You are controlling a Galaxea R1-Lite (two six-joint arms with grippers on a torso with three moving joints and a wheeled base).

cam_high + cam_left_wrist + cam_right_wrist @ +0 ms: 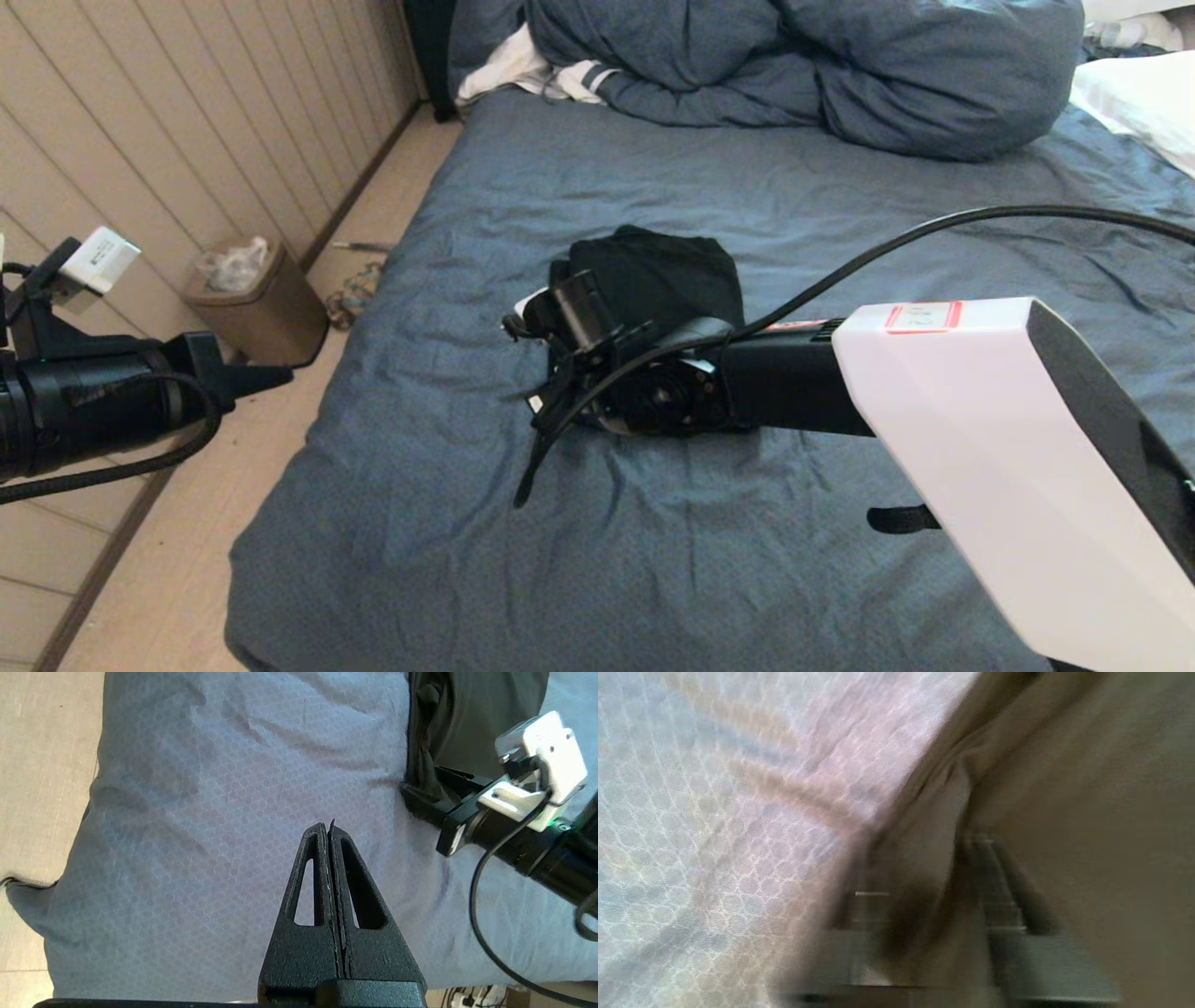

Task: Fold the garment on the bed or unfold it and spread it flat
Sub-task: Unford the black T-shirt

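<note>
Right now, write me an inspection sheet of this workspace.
Surface: bed, wrinkled blue-grey cover.
Job's things: garment, black, bunched in a heap mid-bed, not spread flat.
Clutter: bunched duvet, white cloth and white pillow at the far end.
Tools: right tool at the garment's near edge, cloth between its fingers, grip unclear; left tool shut, empty, above bare cover near the bed's left edge.
Cables: black cable arcs over the right arm and hangs by its wrist.
Surroundings: panelled wall, bin, small things on the floor.

Left tool (329,833) pressed closed, hovering (nothing held); right arm stretched forward, right tool (420,795) low, blurred.
</note>
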